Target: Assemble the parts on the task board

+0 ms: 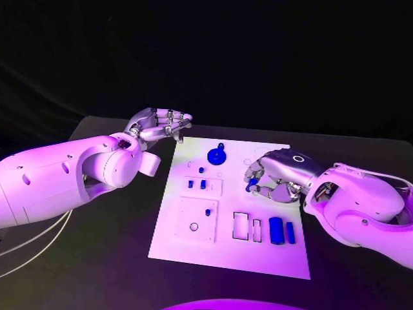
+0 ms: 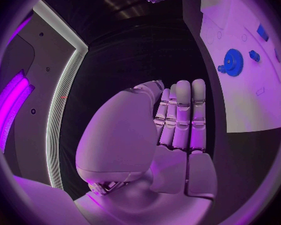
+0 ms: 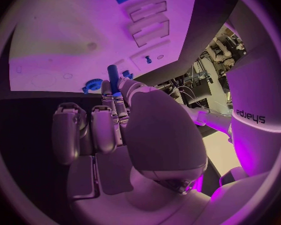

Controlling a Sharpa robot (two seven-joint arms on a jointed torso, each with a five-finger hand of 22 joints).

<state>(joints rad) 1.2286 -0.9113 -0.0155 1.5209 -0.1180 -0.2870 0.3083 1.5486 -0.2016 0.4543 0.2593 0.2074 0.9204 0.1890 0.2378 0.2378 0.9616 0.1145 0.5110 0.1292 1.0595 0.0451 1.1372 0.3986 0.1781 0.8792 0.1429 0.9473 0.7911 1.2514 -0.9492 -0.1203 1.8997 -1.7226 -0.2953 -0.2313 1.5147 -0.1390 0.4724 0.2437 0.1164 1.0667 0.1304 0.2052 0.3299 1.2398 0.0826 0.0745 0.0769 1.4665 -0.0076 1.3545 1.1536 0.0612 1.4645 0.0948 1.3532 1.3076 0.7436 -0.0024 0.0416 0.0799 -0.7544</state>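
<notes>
The white task board (image 1: 230,255) lies in the middle of the table. A blue gear (image 1: 217,155) sits at its far end and shows in the left wrist view too (image 2: 231,62). Two blue bars (image 1: 282,231) lie side by side near the board's right edge. Small blue pegs (image 1: 196,184) stand in a raised block left of centre. My right hand (image 1: 273,174) hovers over the board's right side and pinches a short blue peg (image 3: 113,77) between thumb and fingers. My left hand (image 1: 160,124) hangs just off the board's far left corner, its fingers (image 2: 181,115) curled in on nothing.
The black table (image 1: 95,258) surrounds the board on all sides. Empty rectangular slots (image 1: 246,227) and a square plate with a round hole (image 1: 196,221) lie in the board's near half. Pale cables (image 1: 25,248) trail beside my left arm.
</notes>
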